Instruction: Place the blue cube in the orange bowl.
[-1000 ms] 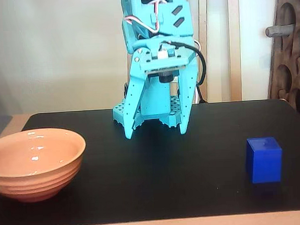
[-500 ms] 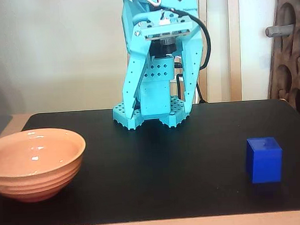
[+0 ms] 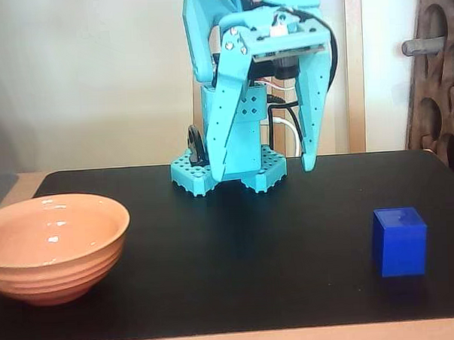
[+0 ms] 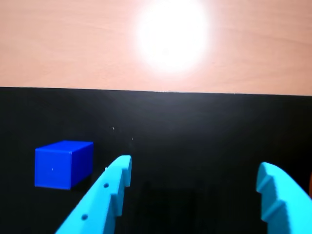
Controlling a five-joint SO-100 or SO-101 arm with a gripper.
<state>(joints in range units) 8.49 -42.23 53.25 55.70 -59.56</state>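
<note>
On black mat (image 3: 239,275): blue cube (image 3: 400,241), right side in fixed view, resting flat, touching nothing. Orange bowl (image 3: 53,245), far left edge, well apart from cube, nothing visible inside. Gripper (image 3: 263,170): raised above mat, near arm base, jaws spread wide, holding nothing. In wrist view: cube (image 4: 63,164) left of fingers (image 4: 105,195).
</note>
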